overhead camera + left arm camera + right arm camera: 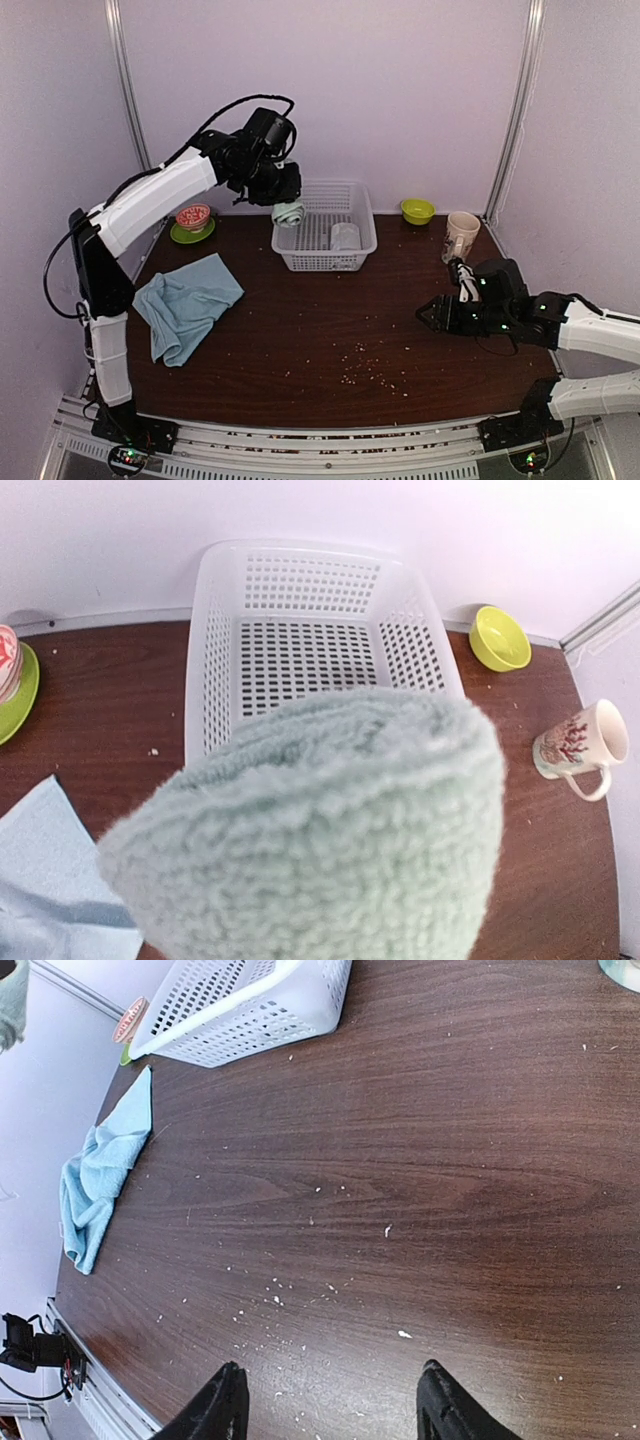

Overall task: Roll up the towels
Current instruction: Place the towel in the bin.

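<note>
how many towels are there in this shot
3. A light blue towel lies crumpled on the table's left; a rolled pale green towel hangs in the left gripper at the basket's left rim; a greyish-white towel sits rolled inside the basket. None looks hidden.

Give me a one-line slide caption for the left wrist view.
Rolled pale green towel fills the foreground before the white lattice basket; blue towel lies lower left.

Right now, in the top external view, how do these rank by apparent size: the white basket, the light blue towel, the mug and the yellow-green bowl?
1. white basket and light blue towel: they look about equal, so I do not rank them.
2. mug
3. yellow-green bowl, clearly smaller than the mug.
</note>
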